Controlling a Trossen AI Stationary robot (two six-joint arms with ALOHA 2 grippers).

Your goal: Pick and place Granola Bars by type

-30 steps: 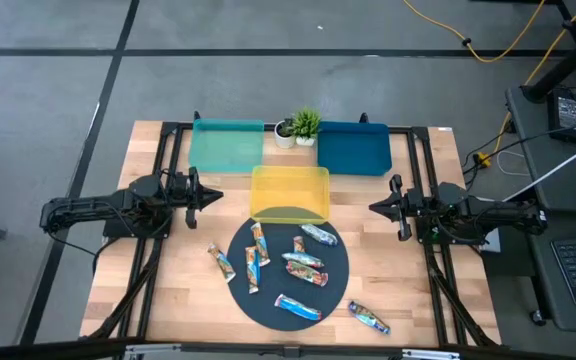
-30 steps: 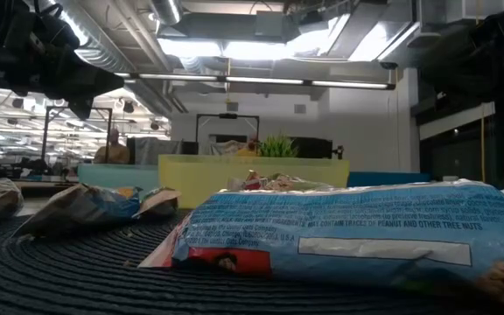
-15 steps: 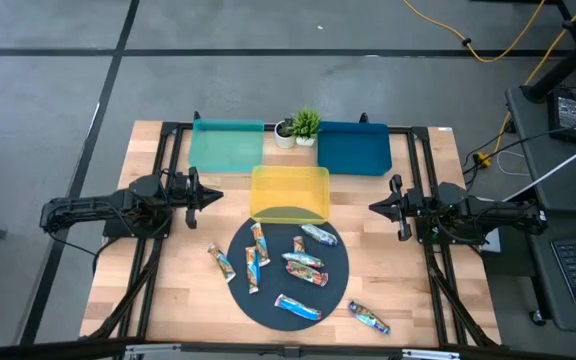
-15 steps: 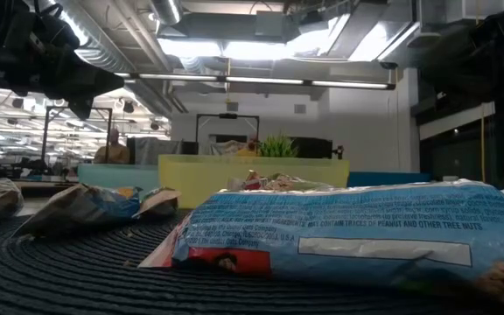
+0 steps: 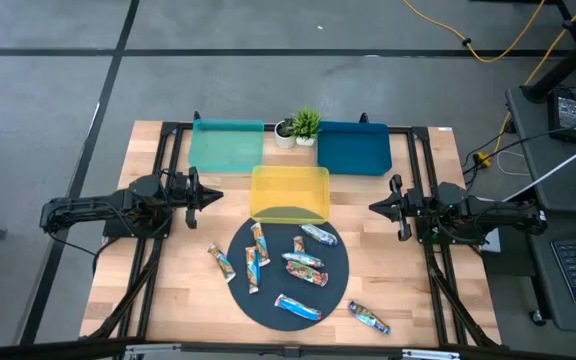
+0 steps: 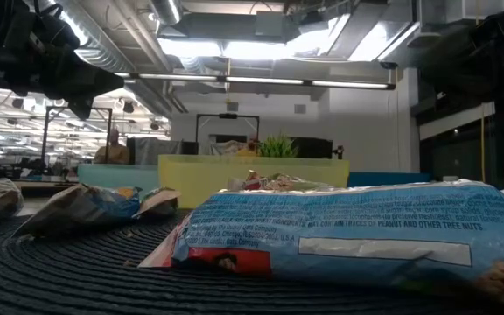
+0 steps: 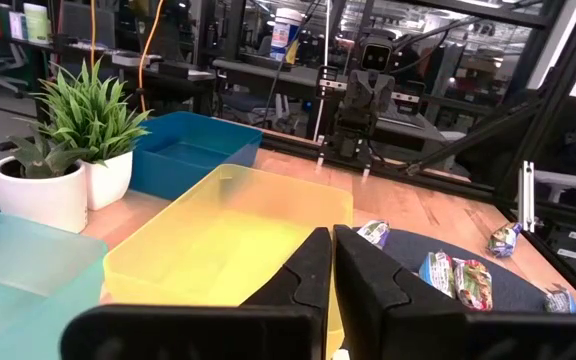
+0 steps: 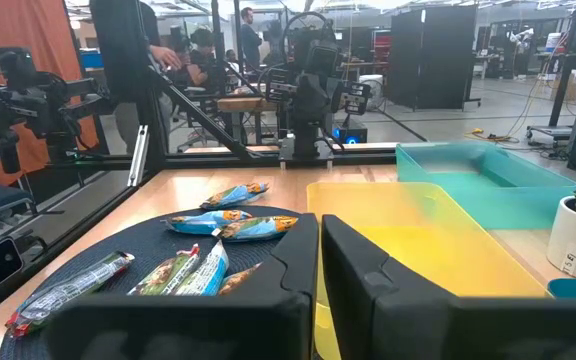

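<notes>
Several foil-wrapped granola bars (image 5: pixel 304 264) lie on a round dark mat (image 5: pixel 338 285) near the table's near edge; one bar (image 5: pixel 220 261) lies on the wood left of the mat, another (image 5: pixel 368 317) on the wood at its near right. In the low view one blue bar (image 6: pixel 339 232) fills the foreground. My left gripper (image 5: pixel 216 196) hovers at the table's left, shut, fingers pointing toward the yellow tray (image 5: pixel 289 192). My right gripper (image 5: pixel 374 207) hovers at the table's right, shut, pointing left. Both are empty.
Three trays sit at the far half: teal (image 5: pixel 226 146) far left, dark blue (image 5: pixel 353 147) far right, yellow in the middle just beyond the mat. A small potted plant (image 5: pixel 305 125) and a white pot (image 5: pixel 284 133) stand between the far trays. People show in the room beyond.
</notes>
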